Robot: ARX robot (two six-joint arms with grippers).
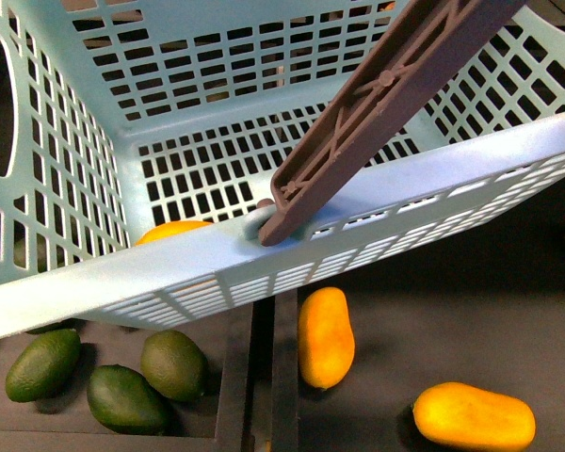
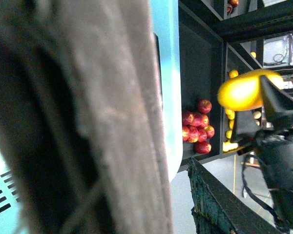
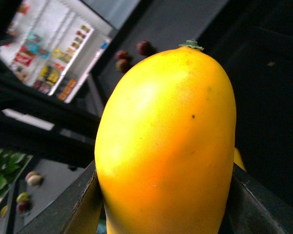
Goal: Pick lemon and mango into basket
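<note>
Front: light teal slotted plastic basket (image 1: 104,273) fills 12 o'clock, brown handle (image 1: 386,104) raised; loose yellow-orange mangoes (image 1: 325,336) at 5, dark green avocados (image 1: 122,395) at 7.
Left wrist: elongated yellow-orange mango (image 2: 241,90) in right gripper (image 2: 256,111), apart from basket; red apples (image 2: 198,126) behind; left gripper's grip cannot be told.
Right wrist: dark fingers (image 3: 80,204) clamped on mango.

Dark shelving (image 2: 200,73) stands over a pale grey floor (image 2: 224,170). Far off, a brightly lit display case (image 3: 53,48) holds colourful packets.

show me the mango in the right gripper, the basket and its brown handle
mango (image 3: 171,141), right wrist view, middle of its yellow skin
basket (image 1: 452,174), front view, solid near rim
handle (image 1: 391,99), front view, mid-length of the brown bar
</note>
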